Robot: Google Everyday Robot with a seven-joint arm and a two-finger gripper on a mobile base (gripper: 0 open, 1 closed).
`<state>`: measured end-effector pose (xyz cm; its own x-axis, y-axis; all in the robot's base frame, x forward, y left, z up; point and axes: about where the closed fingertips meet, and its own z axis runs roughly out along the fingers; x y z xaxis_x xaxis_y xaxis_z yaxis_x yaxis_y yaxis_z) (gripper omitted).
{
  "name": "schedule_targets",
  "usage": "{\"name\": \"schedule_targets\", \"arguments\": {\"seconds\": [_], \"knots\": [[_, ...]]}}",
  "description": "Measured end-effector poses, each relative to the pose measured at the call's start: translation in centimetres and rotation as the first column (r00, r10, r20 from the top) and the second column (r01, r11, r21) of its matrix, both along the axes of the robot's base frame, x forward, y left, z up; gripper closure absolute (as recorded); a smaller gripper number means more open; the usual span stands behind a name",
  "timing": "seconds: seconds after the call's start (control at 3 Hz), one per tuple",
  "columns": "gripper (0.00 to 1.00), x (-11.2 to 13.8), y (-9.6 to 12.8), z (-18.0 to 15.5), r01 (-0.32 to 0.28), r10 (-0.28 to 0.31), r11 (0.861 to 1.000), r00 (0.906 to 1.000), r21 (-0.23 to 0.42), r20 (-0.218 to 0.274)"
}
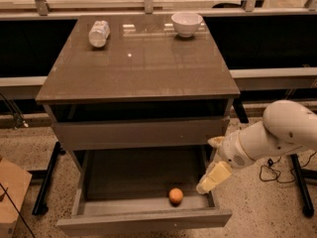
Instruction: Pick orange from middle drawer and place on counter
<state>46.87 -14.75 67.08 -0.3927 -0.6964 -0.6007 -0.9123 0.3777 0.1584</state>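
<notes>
Claw (207, 165) at middle drawer (129, 178) right wall, orange (176, 196) near.

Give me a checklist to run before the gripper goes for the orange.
1. Middle drawer pulled open: ok.
2. Orange visible, uncovered, near the drawer's front wall: ok.
3. Gripper open and holding nothing: ok.
4. Gripper lined up over the orange: not ok; it sits at the drawer's right wall.
5. Counter has bare surface in front of the bottle and bowl: ok.

In middle drawer (143, 221), front right: orange (176, 196); hand (210, 165) at drawer's right wall; counter (138, 68) above.
</notes>
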Motion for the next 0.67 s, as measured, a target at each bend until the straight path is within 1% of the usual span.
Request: {"name": "schedule_targets", "arguments": {"seconds": [0.33, 0.67], "knots": [[0.0, 0.3, -0.1, -7.3, 0.048, -0.043, 0.996, 0.9969, 0.076, -0.066], [0.0, 1.0, 0.6, -12.0, 0.079, -0.068, 0.991, 0.992, 0.109, -0.106]]}}
